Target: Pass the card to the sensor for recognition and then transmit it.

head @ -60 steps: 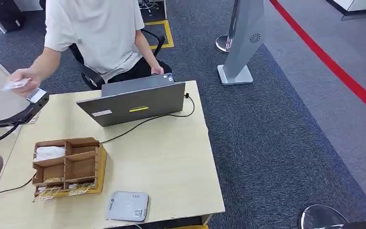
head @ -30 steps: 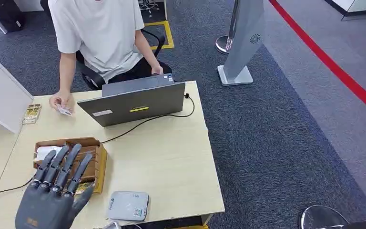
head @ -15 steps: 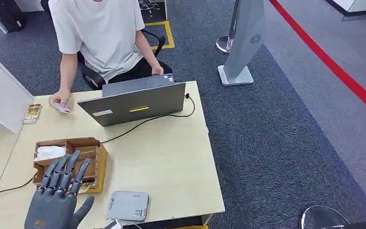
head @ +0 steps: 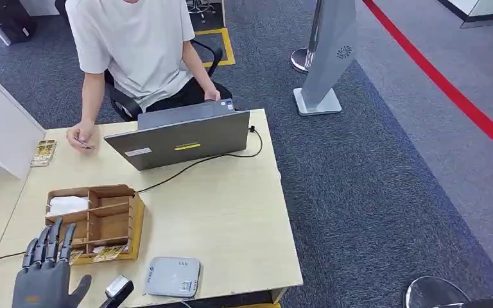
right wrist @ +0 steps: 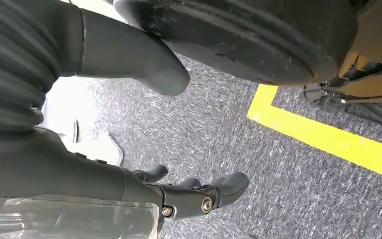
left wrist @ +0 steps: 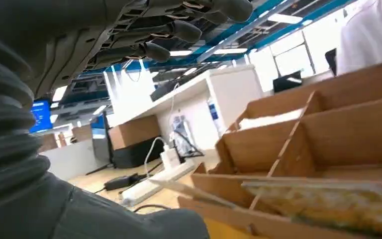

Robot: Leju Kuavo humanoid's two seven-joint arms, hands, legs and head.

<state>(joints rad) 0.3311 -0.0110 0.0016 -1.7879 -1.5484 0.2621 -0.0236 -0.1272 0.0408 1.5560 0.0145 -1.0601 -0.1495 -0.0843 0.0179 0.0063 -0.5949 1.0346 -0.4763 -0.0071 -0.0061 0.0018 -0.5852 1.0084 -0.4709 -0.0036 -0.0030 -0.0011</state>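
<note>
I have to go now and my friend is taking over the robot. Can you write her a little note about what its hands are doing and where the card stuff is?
Left hand: open, holding nothing, low by the near left corner of the table, just in front of the wooden card box.
Right hand: hanging over the carpet, holding nothing.
Cards lie in the box's front slots. The grey sensor sits at the table's near edge, nothing on it.
The person behind the laptop holds a card at the table.
Next, likely: pick a card, scan it, hand it over.
</note>
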